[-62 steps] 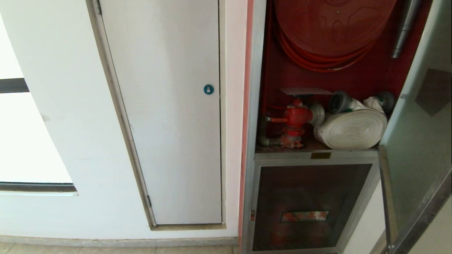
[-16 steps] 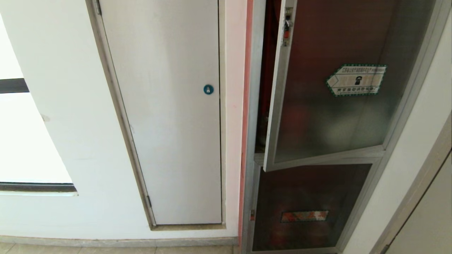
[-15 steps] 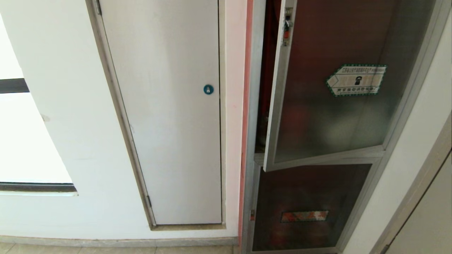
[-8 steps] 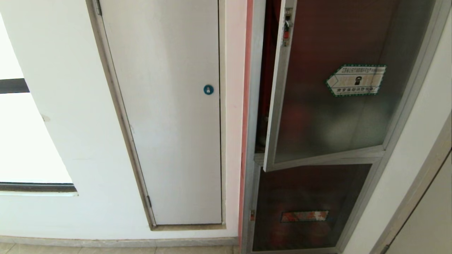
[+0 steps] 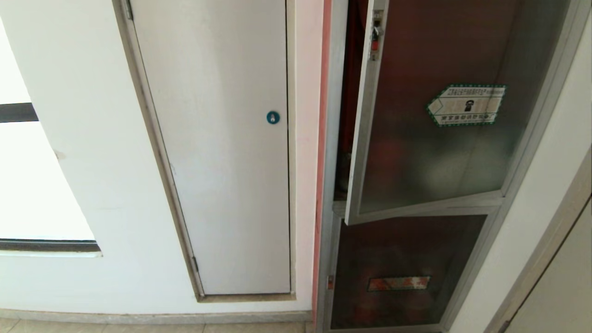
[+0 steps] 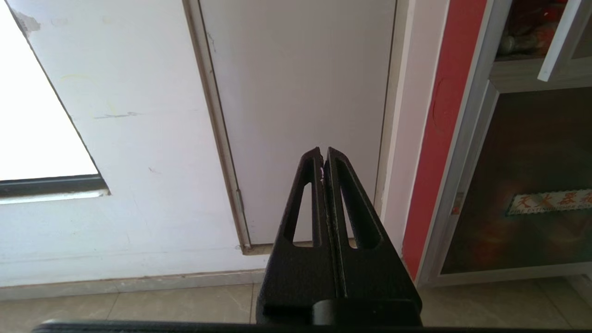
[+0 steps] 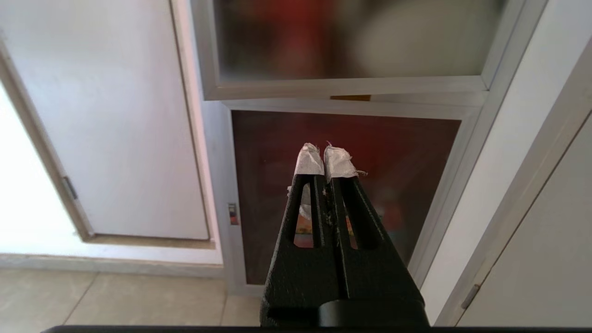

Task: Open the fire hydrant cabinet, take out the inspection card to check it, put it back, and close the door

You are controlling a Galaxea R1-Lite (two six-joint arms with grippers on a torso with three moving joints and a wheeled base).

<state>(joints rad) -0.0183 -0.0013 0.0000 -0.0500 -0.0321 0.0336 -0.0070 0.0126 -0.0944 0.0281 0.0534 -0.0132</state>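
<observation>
The fire hydrant cabinet (image 5: 329, 138) stands at the right of the head view, silver-framed. Its door (image 5: 430, 162), dark tinted glass with a green-bordered hexagonal sticker (image 5: 466, 105) and a small red latch (image 5: 375, 45), hangs slightly ajar. A narrow gap on the latch side shows the red interior (image 5: 354, 69). The inspection card is hidden. Neither arm shows in the head view. My left gripper (image 6: 323, 155) is shut and empty, low before the white door. My right gripper (image 7: 323, 155), tips wrapped in white tape, is shut and empty, facing the lower panel (image 7: 370, 138) beneath the door's bottom rail (image 7: 351, 88).
A plain white panel door (image 5: 222, 162) with a blue round lock (image 5: 273, 117) stands left of the cabinet. Below the glass door sits a lower dark panel with a reddish strip label (image 5: 398, 283). A bright window (image 5: 27, 185) is far left, beige floor tiles (image 6: 185, 305) below.
About four seconds ago the door stood wide open, showing reel, valve and hose; it has since swung nearly shut and hides them. Over the last second the door has stayed ajar.
</observation>
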